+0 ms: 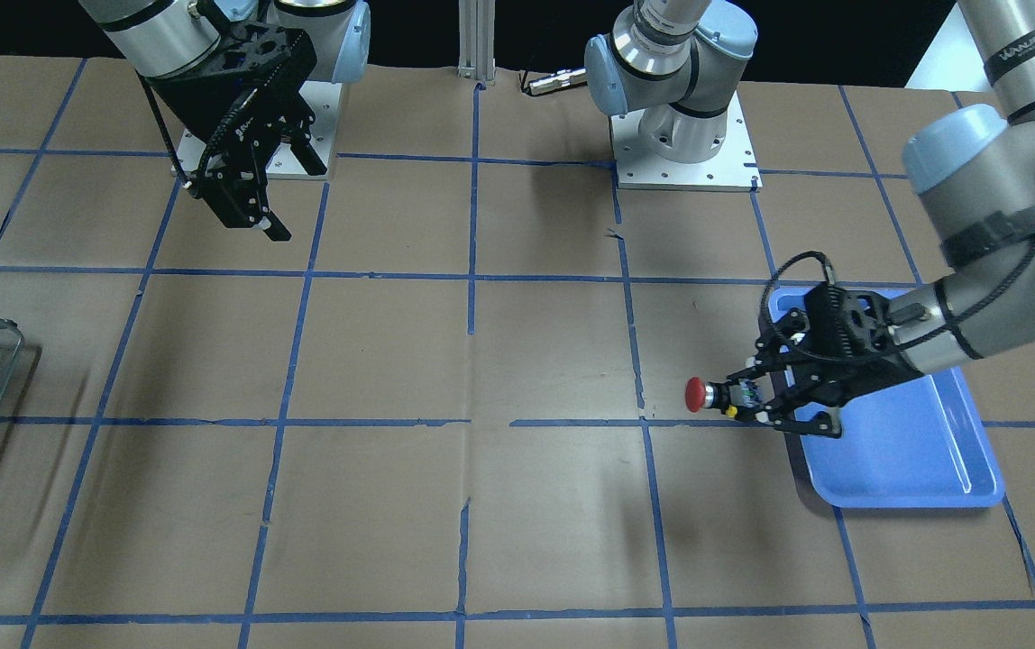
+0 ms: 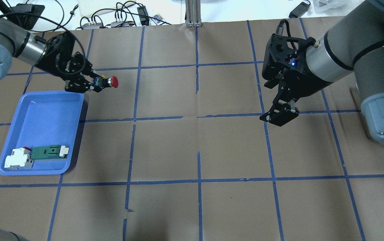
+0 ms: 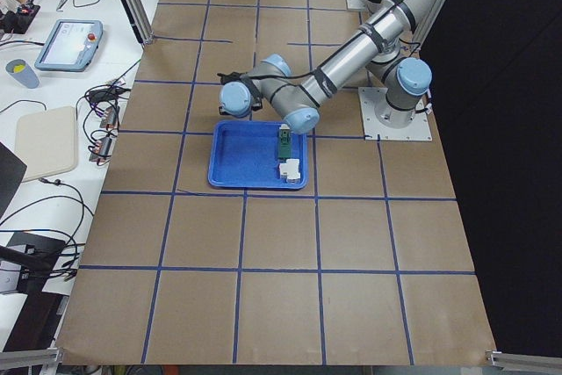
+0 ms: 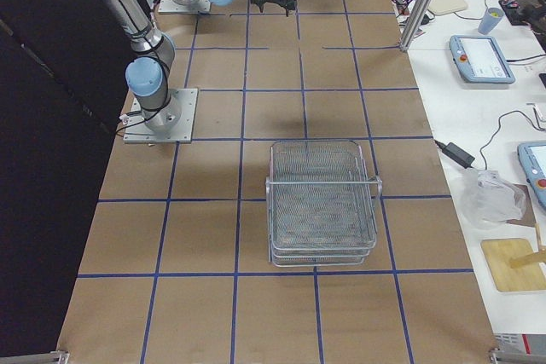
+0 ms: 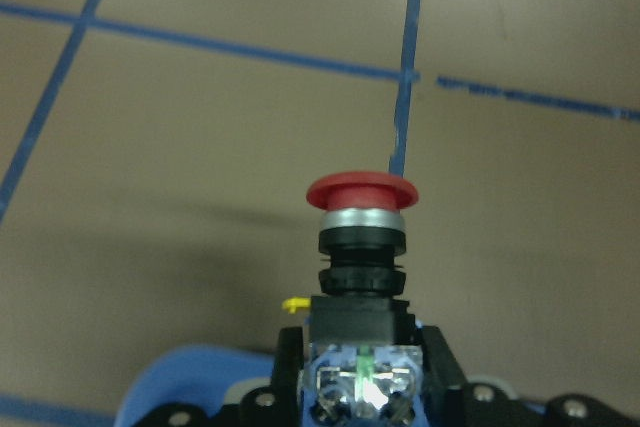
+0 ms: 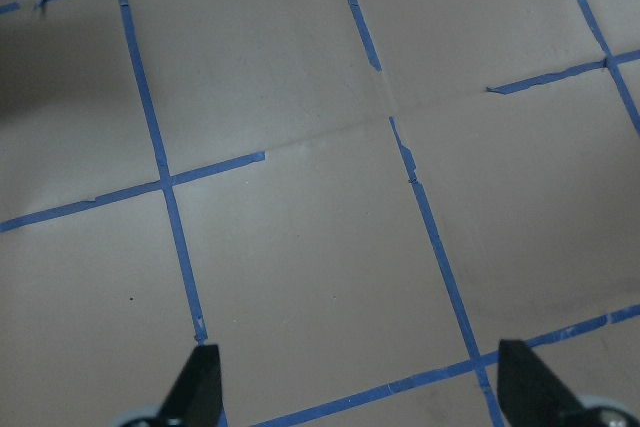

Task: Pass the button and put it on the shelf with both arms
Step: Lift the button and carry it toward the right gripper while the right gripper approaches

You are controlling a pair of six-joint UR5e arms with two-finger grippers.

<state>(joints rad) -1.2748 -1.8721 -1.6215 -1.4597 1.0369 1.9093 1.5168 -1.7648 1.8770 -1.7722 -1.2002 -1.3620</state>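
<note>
Brown paper covers the table [image 2: 232,150], gridded in blue tape. The left gripper [image 2: 93,84] clamps the button [image 2: 109,81] by its clear base, above the table just beside the blue tray [image 2: 38,113]. The right gripper [image 2: 279,117] hangs spread wide, holding nothing, well apart. The shelf [image 4: 322,202] stands beyond it.

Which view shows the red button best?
The left wrist-mounted view: the button fills the centre, red cap, silver collar and black body sharp. Overhead and front-facing show it small in the left gripper; the side views barely; the right wrist not at all.
</note>
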